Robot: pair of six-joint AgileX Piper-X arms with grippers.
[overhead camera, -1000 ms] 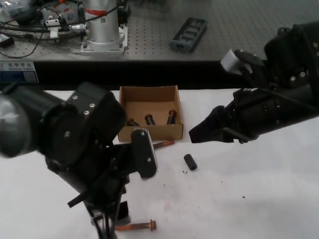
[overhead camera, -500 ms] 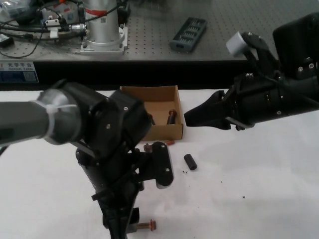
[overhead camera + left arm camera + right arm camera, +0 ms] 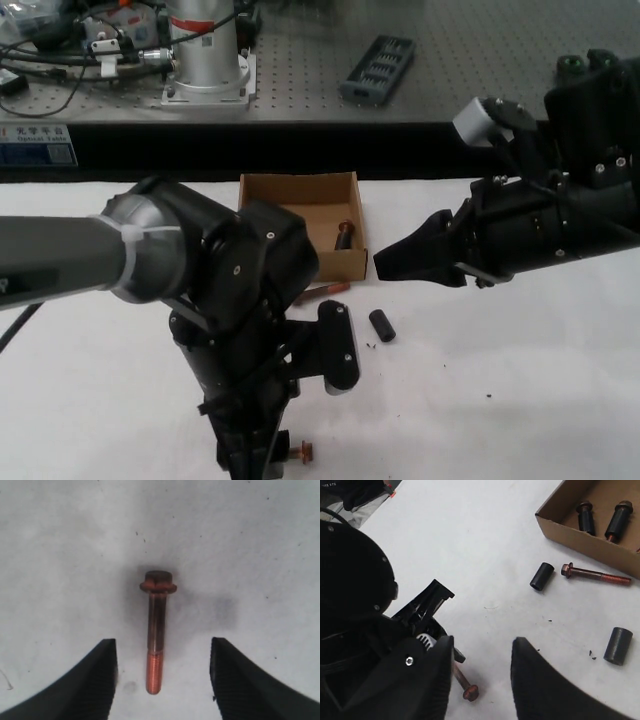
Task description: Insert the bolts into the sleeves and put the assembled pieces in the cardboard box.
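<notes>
**Asker:** Where is the bolt?

**Describer:** A copper-coloured bolt [image 3: 154, 635] lies flat on the white table [image 3: 60, 540], at the near edge in the high view. The left pincer [image 3: 162, 652] hangs directly over it. Its fingers are spread, one on each side of the threaded end, and neither touches the bolt.

**Asker:** And the other parts?

**Describer:** A second bolt [image 3: 595, 574] lies on the table just outside the cardboard box [image 3: 580, 535], along its front wall. The first sleeve [image 3: 542, 576], black, lies just beside that bolt's head. The second sleeve [image 3: 618, 645] lies alone, a little farther from the box. Inside the box are assembled pieces [image 3: 585, 517], dark sleeves with bolt heads showing at one end.

**Asker:** The other arm?

**Describer:** The right pincer [image 3: 482, 652] hovers over the table near the box's right front corner, fingers apart, holding nothing.
</notes>
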